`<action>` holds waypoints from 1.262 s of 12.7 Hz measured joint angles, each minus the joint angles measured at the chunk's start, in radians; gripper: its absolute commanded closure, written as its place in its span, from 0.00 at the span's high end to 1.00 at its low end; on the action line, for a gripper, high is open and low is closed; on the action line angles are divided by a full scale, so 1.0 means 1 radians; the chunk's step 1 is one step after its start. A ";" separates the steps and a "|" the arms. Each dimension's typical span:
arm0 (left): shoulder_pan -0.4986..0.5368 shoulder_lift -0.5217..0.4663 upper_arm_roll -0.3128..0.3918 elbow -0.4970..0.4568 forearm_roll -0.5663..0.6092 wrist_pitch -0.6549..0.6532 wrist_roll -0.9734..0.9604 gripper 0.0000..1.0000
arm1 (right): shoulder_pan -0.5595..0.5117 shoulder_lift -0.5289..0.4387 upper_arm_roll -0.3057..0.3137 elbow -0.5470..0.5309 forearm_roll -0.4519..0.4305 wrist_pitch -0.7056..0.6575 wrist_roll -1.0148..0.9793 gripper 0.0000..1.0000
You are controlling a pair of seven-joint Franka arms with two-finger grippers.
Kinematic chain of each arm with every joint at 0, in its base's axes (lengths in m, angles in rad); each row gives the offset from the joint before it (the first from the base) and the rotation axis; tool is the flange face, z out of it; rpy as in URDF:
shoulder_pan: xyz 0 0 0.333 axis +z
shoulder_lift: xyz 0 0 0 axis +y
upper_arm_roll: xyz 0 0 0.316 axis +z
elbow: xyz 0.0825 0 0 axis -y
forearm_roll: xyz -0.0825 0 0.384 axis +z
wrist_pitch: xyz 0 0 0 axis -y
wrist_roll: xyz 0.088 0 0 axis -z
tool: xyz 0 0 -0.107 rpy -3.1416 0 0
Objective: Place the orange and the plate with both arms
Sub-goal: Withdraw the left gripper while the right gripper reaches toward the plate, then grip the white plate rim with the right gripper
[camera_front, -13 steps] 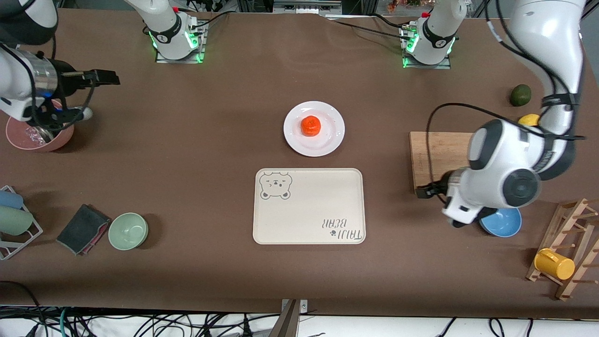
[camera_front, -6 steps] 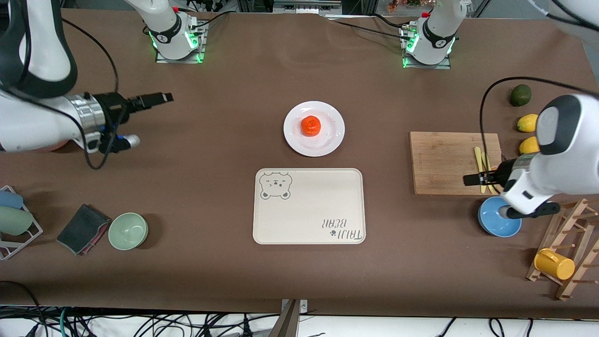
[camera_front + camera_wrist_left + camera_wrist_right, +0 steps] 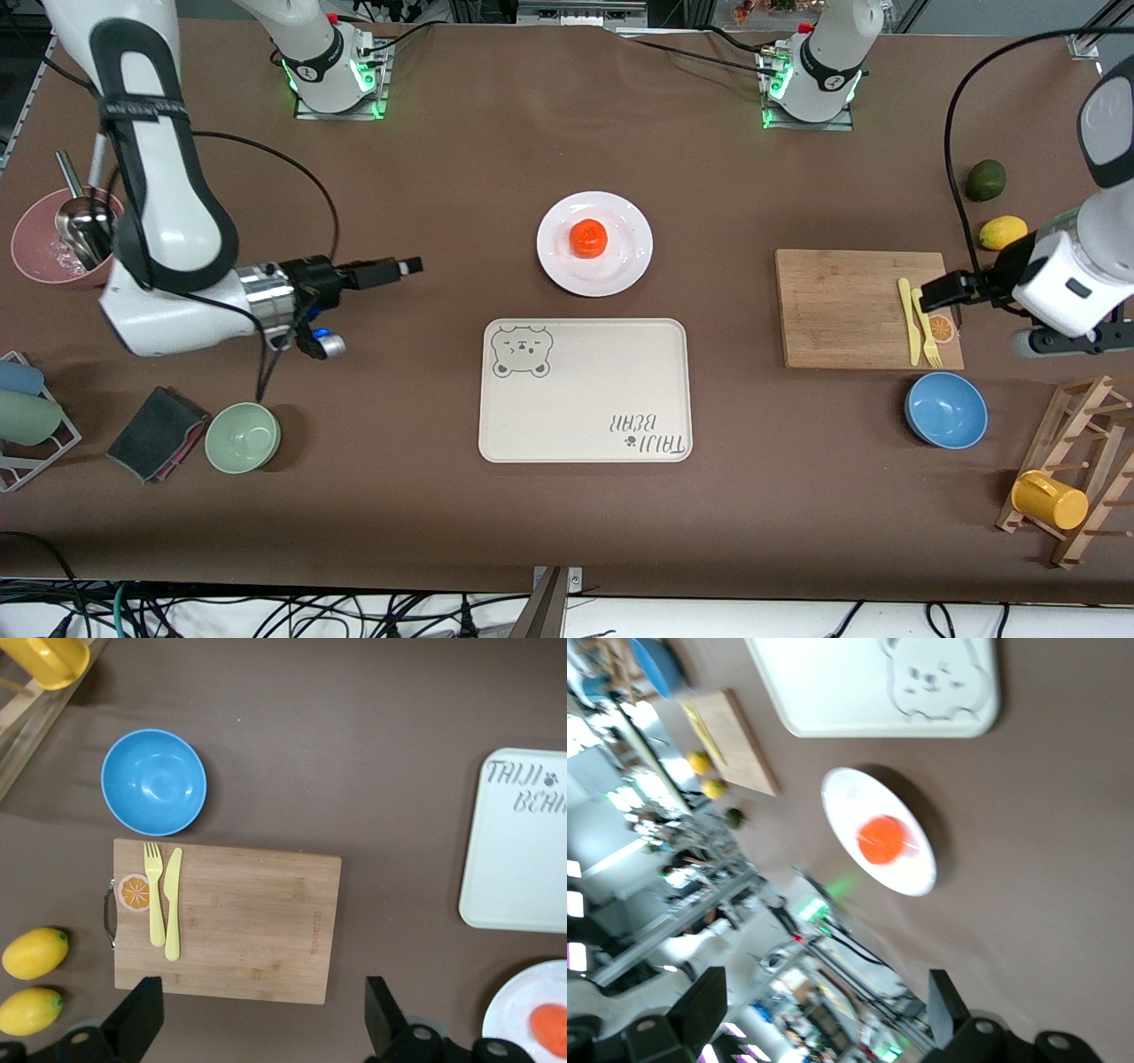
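Note:
The orange (image 3: 587, 237) sits in the middle of the white plate (image 3: 622, 266) at the table's centre, nearer the robot bases than the beige bear tray. My right gripper (image 3: 400, 267) is open and empty, high over bare table toward the right arm's end of the plate, pointing at it. Its wrist view shows the gripper (image 3: 824, 1014), orange (image 3: 882, 839) and plate (image 3: 914, 873). My left gripper (image 3: 935, 291) is open and empty, over the cutting board's cutlery end. Its wrist view shows the gripper (image 3: 261, 1028), the plate (image 3: 523, 1014) and the orange (image 3: 551, 1028) at a corner.
The bear tray (image 3: 585, 390) lies nearer the camera than the plate. A cutting board (image 3: 842, 306) with yellow fork and knife (image 3: 917, 321), a blue bowl (image 3: 945, 409), a lemon (image 3: 1001, 232) and a cup rack (image 3: 1063, 478) are at the left arm's end. A green bowl (image 3: 243, 436) and pink bowl (image 3: 35, 252) are at the right arm's end.
My right arm swung from over the pink bowl toward the plate. My left arm moved from over the blue bowl to over the cutting board's end. Orange and plate have not moved.

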 measured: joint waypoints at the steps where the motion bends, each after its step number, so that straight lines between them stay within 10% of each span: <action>1: -0.006 -0.025 0.007 -0.022 0.000 0.000 0.066 1.00 | 0.035 0.018 0.004 -0.023 0.079 0.086 -0.017 1.00; 7: -0.006 -0.123 0.027 -0.123 0.000 0.009 0.206 1.00 | 0.247 0.117 0.010 -0.229 0.540 0.384 -0.518 1.00; 16: -0.003 -0.174 0.051 -0.190 0.000 0.061 0.215 1.00 | 0.436 0.116 0.008 -0.315 0.596 0.680 -0.718 0.99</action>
